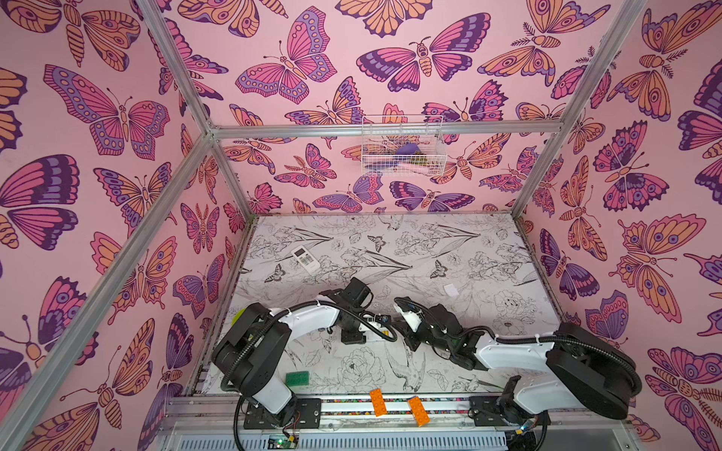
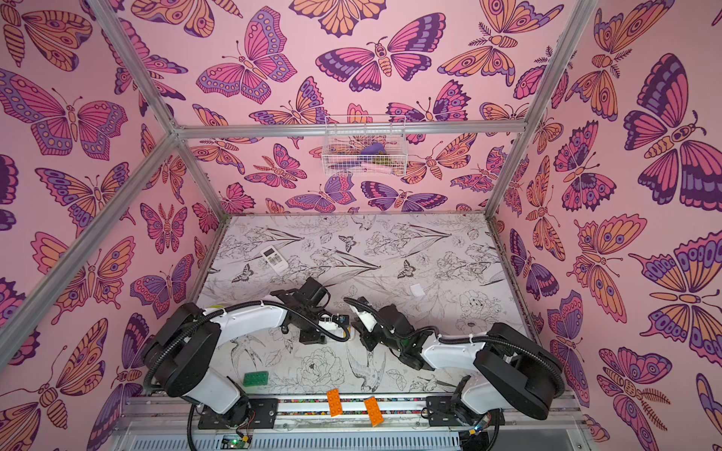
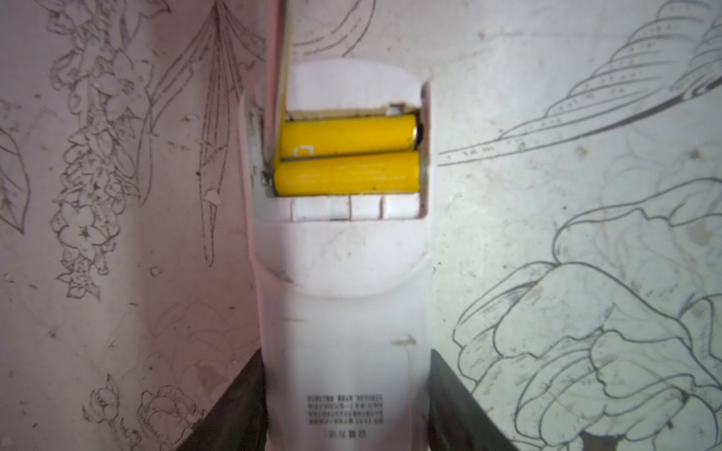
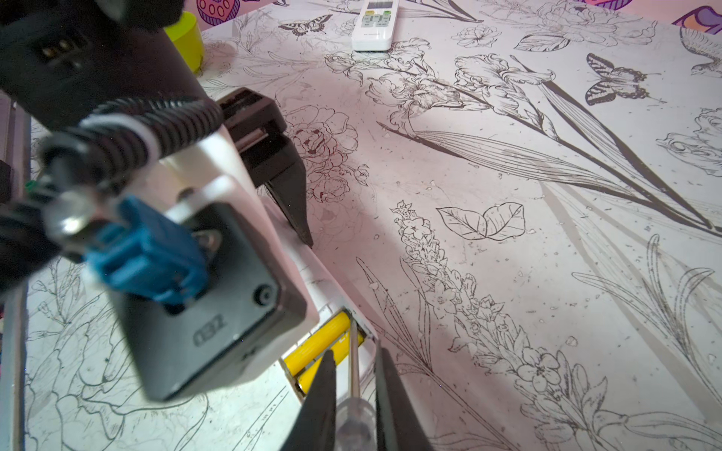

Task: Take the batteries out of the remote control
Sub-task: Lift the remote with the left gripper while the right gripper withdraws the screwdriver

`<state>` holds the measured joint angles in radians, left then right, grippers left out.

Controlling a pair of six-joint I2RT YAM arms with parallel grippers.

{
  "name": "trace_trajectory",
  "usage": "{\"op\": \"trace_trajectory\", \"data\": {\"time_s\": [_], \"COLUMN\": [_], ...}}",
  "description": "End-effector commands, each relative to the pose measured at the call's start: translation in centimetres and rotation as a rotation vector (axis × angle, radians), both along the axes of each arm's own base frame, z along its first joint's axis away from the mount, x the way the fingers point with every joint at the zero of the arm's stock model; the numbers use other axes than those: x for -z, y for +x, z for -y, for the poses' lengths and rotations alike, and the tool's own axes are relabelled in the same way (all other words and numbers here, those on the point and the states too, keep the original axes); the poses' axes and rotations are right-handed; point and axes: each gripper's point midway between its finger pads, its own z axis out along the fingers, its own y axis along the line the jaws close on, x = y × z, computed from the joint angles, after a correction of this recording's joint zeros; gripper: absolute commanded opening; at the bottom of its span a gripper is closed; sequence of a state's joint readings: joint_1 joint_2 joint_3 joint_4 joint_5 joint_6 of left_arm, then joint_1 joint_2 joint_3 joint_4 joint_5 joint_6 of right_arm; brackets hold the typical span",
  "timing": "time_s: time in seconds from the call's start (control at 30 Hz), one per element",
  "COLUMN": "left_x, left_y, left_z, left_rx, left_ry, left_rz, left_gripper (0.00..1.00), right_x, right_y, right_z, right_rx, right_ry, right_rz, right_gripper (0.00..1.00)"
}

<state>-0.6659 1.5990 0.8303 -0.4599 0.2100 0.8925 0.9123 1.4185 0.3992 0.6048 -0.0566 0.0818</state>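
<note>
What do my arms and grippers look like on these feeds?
Left arm and right arm: white link shells, black joints, black corrugated cable conduit tied with white zip ties. Left gripper and right gripper have black, tapered wedge fingers. A blue connector plugs into the left wrist's black box.

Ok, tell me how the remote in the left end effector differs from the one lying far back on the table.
The near remote lies back up, its bay open on two yellow batteries; the far remote lies face up, buttons showing. The left end effector grips the near remote; the far remote lies untouched. Both are white.
</note>
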Motion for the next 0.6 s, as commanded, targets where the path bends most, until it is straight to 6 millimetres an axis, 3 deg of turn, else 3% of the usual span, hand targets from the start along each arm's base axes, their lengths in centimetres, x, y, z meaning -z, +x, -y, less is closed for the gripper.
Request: {"op": "trace_trajectory", "data": {"time_s": [0.0,0.33,0.43,0.57], "left_x": [1.5,1.6,1.5,0.7], "left_y": [-2.2,-1.6,-0.5,1.2], "left_z": [-0.3,-0.7,-0.6,-0.4], "left_rx": [0.093,0.087,0.068,0.053], "left_ry": [0.028,0.049,0.059,0.052], "left_rz": [-0.066,-0.027,0.017,0.114], "left_gripper": [0.4,0.4,0.39,0.38], "right_x": [2.1,0.1,-0.8,-4.1], "right_y": [-0.7,-0.9,0.3,2.6], "right_z": [-0.5,-1.0,-0.2,1.1], "right_rx": [-0.028,-0.163,-0.095,0.05], "right_ry": [-0.045,0.03,0.04,0.139], "right_rz": [-0.078,-0.253,-0.255,-0.235], "right_gripper": [0.0,0.0,0.0,0.0]}}
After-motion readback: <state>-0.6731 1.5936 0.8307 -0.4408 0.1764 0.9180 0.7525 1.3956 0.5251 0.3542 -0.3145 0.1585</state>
